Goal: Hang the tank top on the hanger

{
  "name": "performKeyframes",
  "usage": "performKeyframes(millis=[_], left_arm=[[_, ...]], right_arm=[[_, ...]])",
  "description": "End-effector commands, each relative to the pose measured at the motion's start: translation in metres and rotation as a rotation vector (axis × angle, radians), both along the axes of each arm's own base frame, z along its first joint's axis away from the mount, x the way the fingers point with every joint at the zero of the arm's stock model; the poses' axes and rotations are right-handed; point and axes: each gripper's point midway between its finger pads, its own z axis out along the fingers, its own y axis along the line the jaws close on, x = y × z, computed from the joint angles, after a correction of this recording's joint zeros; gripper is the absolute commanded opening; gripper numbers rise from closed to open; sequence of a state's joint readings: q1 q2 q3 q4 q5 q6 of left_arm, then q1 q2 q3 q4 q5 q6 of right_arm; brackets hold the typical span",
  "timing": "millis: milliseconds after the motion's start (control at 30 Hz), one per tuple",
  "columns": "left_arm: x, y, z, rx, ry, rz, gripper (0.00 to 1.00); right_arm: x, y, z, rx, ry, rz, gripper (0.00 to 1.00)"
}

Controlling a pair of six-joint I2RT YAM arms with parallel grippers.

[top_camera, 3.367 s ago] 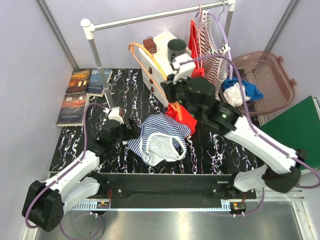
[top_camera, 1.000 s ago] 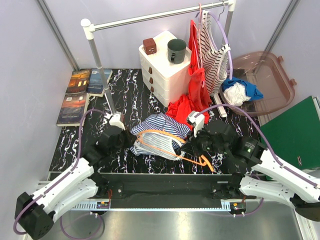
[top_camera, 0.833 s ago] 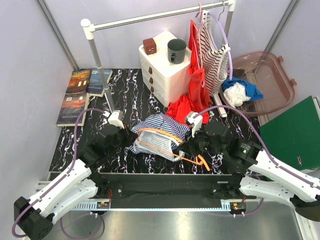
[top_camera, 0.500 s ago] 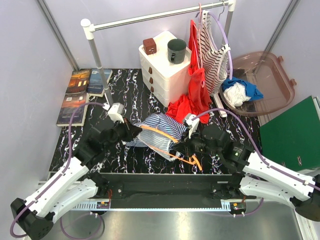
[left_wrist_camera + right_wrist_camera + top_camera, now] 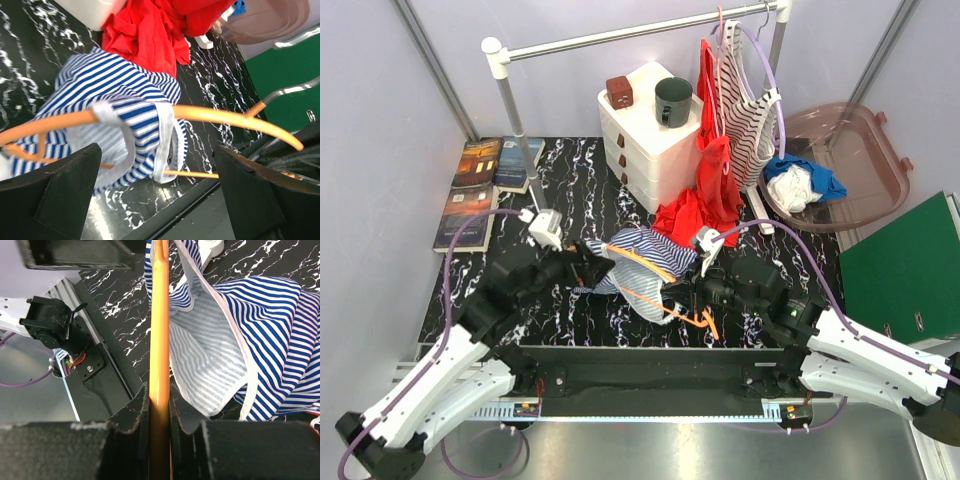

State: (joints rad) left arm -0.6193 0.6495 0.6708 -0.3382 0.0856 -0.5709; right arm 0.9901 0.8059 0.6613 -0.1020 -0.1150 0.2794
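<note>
The navy-and-white striped tank top [image 5: 642, 257] lies bunched mid-table, with one white-edged strap looped over an arm of the orange hanger [image 5: 664, 298]. In the left wrist view the tank top [image 5: 112, 95] drapes from the hanger [image 5: 227, 116], and my left gripper [image 5: 157, 200] stands wide open just left of it with nothing between its fingers. My left gripper [image 5: 588, 268] sits at the cloth's left edge. My right gripper [image 5: 684, 297] is shut on the hanger [image 5: 159, 315], which runs straight out from its jaws [image 5: 159, 407] beside the tank top [image 5: 235, 330].
A white drawer unit [image 5: 645, 140] with a dark mug [image 5: 672, 100] stands behind. A red garment [image 5: 705, 205] and a red-striped top [image 5: 748, 105] hang from the rail [image 5: 620, 35]. Books [image 5: 480, 190] lie far left; a brown tub [image 5: 845, 165] and green board [image 5: 910, 260] lie right.
My left gripper was open by the tank top's edge and is still open. The hanger, held by the right gripper, has come down into the cloth.
</note>
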Motion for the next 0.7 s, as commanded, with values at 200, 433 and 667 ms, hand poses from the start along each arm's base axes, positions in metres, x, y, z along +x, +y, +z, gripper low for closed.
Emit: performKeyframes(millis=[200, 433, 667], left_arm=[[-0.024, 0.033, 0.036, 0.142, -0.226, -0.048, 0.98], [-0.037, 0.008, 0.059, 0.108, -0.389, -0.24, 0.89], [-0.035, -0.004, 0.074, 0.076, -0.473, -0.293, 0.95]], right_arm=[[-0.001, 0.014, 0.037, 0.057, -0.066, 0.065, 0.0], [-0.008, 0.017, 0.041, 0.077, -0.008, 0.23, 0.0], [-0.012, 0.012, 0.049, 0.093, -0.024, 0.331, 0.0]])
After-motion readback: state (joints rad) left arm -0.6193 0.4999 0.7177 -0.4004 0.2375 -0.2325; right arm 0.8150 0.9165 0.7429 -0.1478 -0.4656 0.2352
